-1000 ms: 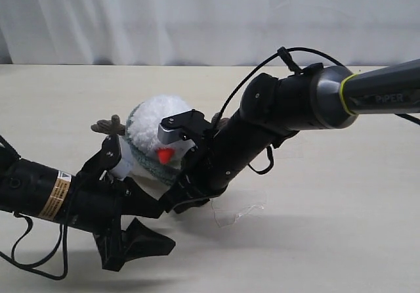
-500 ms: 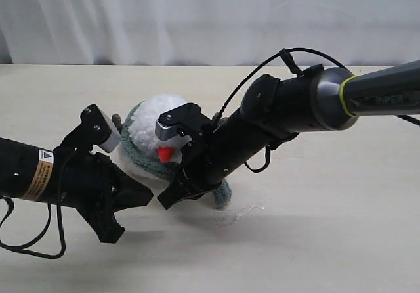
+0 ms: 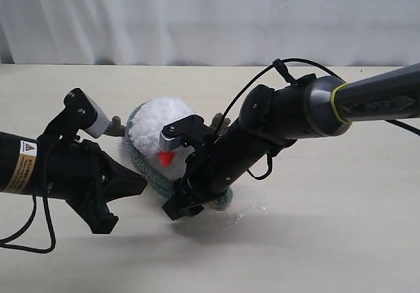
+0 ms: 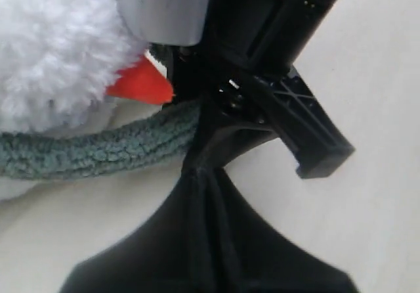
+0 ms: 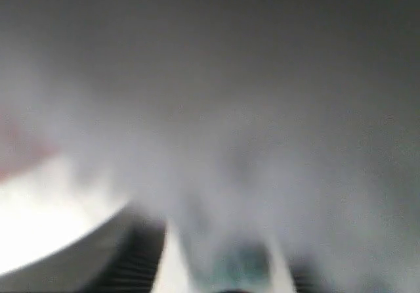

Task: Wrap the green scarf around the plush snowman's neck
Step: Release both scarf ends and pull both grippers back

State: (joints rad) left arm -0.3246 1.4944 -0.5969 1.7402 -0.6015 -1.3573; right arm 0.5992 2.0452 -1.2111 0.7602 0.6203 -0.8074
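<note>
lettering (image 3: 382, 100) on the right arm reads "piper"; the left arm's yellow label (image 3: 23, 168) is too small to read. left pincer (image 3: 142, 184) is pressed together, with the green scarf (image 3: 149, 176) just beside its tip at the plush snowman (image 3: 161, 125). right pincer (image 3: 185, 207) covers the snowman's lower front, and its wrist view is all blur, so i cannot tell its spread.

Pale beige tabletop (image 3: 341, 253), white curtain (image 3: 197, 17) behind, soft even light

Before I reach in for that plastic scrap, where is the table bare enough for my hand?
Bare: the table right of the plastic scrap, this side of the right arm; also the strip along the curtain. Crowded: between left gripper and right gripper, at the plush snowman.
</note>
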